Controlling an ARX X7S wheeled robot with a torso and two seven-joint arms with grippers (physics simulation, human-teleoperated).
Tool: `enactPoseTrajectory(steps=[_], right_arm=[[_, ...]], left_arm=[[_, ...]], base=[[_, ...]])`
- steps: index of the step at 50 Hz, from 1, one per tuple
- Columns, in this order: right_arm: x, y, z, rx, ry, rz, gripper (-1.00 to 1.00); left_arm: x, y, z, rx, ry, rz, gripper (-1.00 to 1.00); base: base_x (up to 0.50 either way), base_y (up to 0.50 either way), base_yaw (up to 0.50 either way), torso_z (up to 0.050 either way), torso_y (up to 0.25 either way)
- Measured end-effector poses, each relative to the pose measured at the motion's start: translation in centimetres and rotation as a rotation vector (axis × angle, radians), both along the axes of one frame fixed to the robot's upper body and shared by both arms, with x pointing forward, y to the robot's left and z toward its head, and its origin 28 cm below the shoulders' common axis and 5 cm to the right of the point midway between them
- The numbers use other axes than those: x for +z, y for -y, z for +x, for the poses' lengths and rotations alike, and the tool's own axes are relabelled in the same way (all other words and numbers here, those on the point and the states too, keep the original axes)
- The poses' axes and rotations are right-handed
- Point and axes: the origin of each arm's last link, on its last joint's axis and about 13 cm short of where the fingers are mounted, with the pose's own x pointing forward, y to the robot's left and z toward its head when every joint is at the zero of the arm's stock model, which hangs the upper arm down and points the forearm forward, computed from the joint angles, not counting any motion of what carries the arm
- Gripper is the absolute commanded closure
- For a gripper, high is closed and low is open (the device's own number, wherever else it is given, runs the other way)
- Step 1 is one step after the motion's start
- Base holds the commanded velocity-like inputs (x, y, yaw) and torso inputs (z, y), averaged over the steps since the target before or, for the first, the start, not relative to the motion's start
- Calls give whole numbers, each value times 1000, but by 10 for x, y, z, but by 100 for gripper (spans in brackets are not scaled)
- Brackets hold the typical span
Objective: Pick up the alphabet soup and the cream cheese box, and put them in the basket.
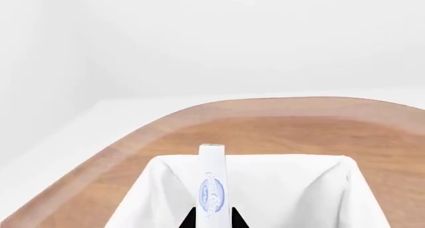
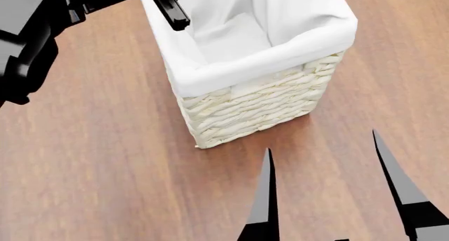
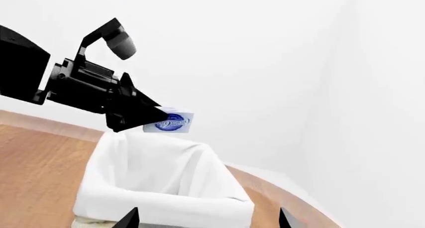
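The only printing in view is appearing on the cream cheese box (image 1: 212, 188), the thin white carton showing in both wrist views. In the left wrist view its narrow edge is carrying a pale blue oval with script lettering inside, too small and blurred to be read. In the right wrist view its broad face (image 3: 173, 122) is showing a darker blue oval with white script across it, again not legible. No other words, numbers or signs are showing anywhere, including the whole head view.
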Motion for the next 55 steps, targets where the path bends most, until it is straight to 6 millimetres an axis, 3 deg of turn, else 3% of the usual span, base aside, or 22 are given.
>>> enactPoseTrajectory(steps=[35,36,55], right_arm=[[-2,-2,-1,9,-18,2,-100],[-2,-2,-2,10,-18,1,-100],[-2,-3,-1,14,-24,-1,-100]], left_arm=[[-22,1,2,3,-43,16,100],[-22,1,3,4,-44,16,-100],[-19,-1,2,6,-60,-61,-100]], base=[[0,0,0,0,1],[0,0,0,0,0],[0,0,0,0,0]])
